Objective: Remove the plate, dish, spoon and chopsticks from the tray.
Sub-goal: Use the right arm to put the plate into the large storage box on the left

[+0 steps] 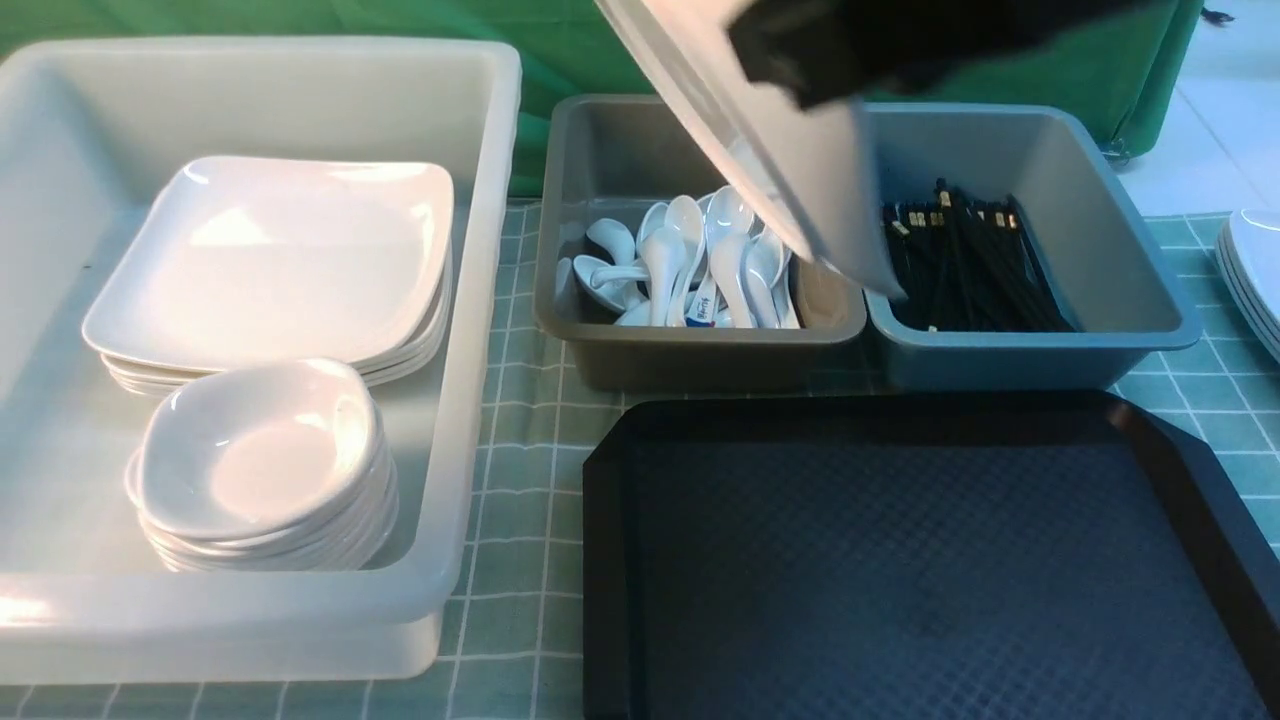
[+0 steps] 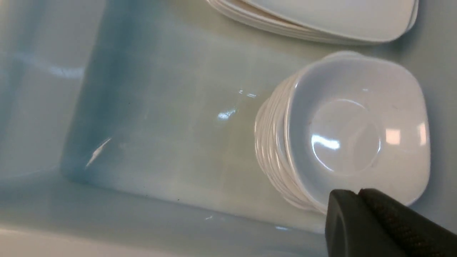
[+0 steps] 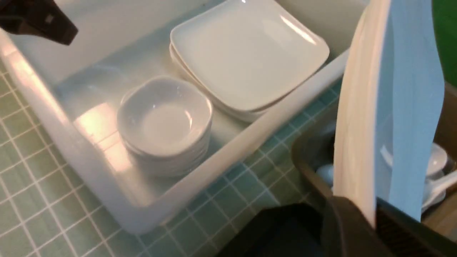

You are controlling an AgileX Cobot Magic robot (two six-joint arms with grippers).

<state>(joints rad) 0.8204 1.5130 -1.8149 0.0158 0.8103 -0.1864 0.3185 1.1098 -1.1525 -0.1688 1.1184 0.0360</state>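
Observation:
The black tray (image 1: 900, 560) lies bare at the front right. My right gripper (image 1: 800, 60) is shut on the rim of the large white plate (image 1: 790, 170), which hangs steeply tilted above the spoon tub. In the right wrist view the plate (image 3: 357, 125) stands on edge between the fingers of that gripper (image 3: 373, 214). My left gripper (image 2: 358, 192) is shut and empty, hovering over a stack of small deep dishes (image 2: 357, 132) in the white tub. White spoons (image 1: 700, 260) fill the grey tub and black chopsticks (image 1: 965, 260) the blue-grey one.
The big white tub (image 1: 480, 300) at the left holds a stack of square plates (image 1: 270, 260) and the dish stack (image 1: 265, 450). More plates (image 1: 1255, 280) sit at the right edge. The grey tub (image 1: 700, 350) and the blue-grey tub (image 1: 1120, 250) stand behind the tray.

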